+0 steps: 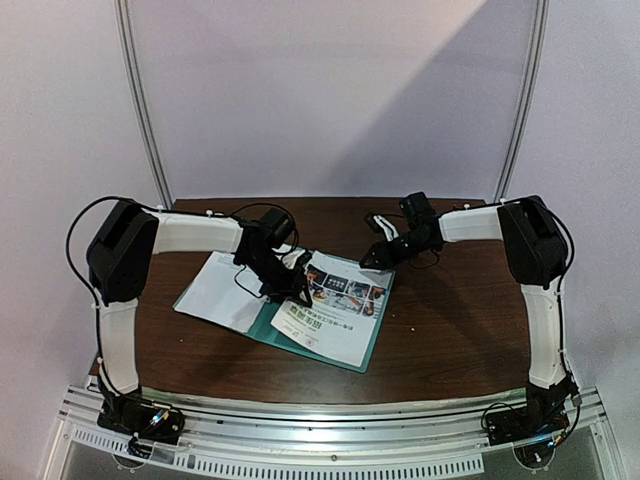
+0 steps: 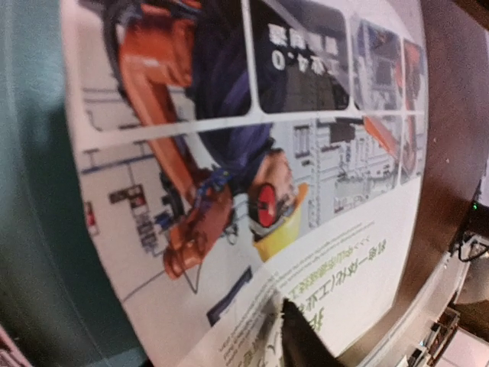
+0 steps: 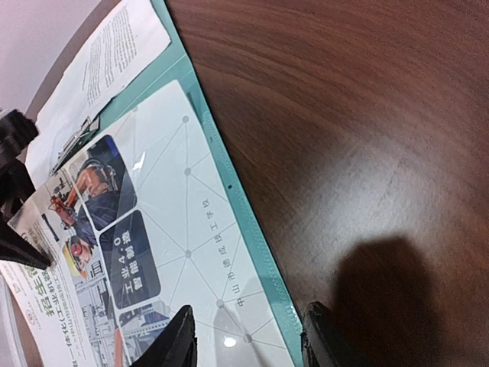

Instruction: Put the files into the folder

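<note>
Nearest the lens, one fingertip (image 2: 299, 340) of the left gripper (image 1: 293, 285) is being held at the colour sheet (image 2: 306, 191); its spread cannot be told. That sheet is lying on the open folder (image 1: 262, 322), long axis near to far. The text sheet (image 1: 215, 290) is lying just left of this gripper, partly over the folder, so the left arm is being judged nearer. The right gripper (image 3: 244, 340) is being held wide above the folder's right edge.

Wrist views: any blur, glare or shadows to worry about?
Left wrist: soft and strongly bowed, too close to the white colour-photo paper sheet. Right wrist: sharper; small glare spots on that sheet, and a dark shadow on the brown wooden table beside the open right gripper.
</note>
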Robot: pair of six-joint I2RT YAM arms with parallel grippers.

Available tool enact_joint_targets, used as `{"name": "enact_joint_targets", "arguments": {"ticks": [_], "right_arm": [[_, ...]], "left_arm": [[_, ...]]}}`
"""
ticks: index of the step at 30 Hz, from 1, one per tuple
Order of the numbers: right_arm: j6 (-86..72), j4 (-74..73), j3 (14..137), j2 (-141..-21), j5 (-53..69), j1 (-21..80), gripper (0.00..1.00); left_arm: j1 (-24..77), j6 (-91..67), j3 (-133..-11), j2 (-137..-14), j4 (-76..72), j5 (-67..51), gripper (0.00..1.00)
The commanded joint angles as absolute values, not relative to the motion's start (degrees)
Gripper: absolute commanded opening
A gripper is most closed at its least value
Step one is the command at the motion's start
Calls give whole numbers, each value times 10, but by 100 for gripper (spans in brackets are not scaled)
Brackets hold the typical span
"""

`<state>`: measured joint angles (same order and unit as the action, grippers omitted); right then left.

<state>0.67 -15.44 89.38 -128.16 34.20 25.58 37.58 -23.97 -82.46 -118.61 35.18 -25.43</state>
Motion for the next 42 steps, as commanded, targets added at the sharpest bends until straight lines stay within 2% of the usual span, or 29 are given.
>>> {"name": "enact_joint_targets", "arguments": {"ticks": [1,15,20,28,32,37,42], "right_arm": [[-73,-167,853,-1265,318,264,48],[-135,-116,838,-1172,273,270,53],[-143,-94,804,-1129,243,292,54],[-220,29,716,-1061,263,349,54],[-229,47,713,-1065,264,388,52],[-250,86,706,-1091,275,426,47],[-273,116,707,-1125,279,448,45]], "left_arm": [[384,-233,-818,-1159,370,-186,44],[400,-239,-772,-1008,384,-16,99],[393,-258,-705,-915,354,50,100],[369,-337,-540,-757,271,57,100],[365,-384,-471,-691,258,68,100],[365,-468,-374,-600,207,41,93],[365,-578,-293,-502,199,63,89]]}}
